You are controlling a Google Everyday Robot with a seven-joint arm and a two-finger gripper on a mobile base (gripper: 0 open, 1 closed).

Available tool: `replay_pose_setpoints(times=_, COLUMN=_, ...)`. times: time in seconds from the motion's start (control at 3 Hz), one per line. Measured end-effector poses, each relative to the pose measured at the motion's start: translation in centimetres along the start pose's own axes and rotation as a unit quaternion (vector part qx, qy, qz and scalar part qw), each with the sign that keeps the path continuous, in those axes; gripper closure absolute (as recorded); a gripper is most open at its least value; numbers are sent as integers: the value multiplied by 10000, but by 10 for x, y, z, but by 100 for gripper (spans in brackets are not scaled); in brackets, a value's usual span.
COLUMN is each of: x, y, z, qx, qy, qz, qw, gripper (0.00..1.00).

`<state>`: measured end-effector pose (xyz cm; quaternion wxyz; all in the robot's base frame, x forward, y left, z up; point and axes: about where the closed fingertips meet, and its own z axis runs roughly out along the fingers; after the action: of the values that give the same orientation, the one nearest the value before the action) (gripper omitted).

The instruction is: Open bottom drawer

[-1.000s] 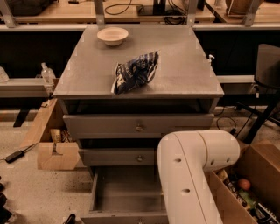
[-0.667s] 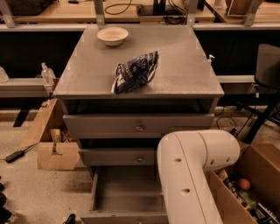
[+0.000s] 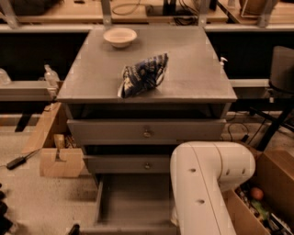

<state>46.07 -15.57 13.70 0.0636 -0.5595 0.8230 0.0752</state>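
Note:
The grey cabinet (image 3: 147, 87) has three drawers. The top drawer front (image 3: 115, 131) and the middle drawer front (image 3: 119, 164) are shut, each with a small round knob. The bottom drawer (image 3: 133, 202) stands pulled out toward me, its empty grey inside showing; its front and knob lie below the frame edge. My white arm (image 3: 206, 183) fills the lower right and covers the drawer's right side. The gripper is hidden, out of view below the arm.
A white bowl (image 3: 120, 36) and a dark blue chip bag (image 3: 143, 75) lie on the cabinet top. A wooden box (image 3: 59, 158) stands on the floor at left. A cardboard box with items (image 3: 264, 202) sits at right. A workbench (image 3: 147, 13) runs behind.

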Motion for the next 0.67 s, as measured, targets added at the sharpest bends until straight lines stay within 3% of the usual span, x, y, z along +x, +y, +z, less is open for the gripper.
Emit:
replay_pose_setpoints(times=0.33, x=-4, y=-4, z=-6, qx=0, qy=0, qz=0, qw=10000, gripper=100)
replay_pose_setpoints(times=0.67, x=3, y=12, z=-7, qx=-42, qy=20, qz=125, qw=9999, gripper=100)
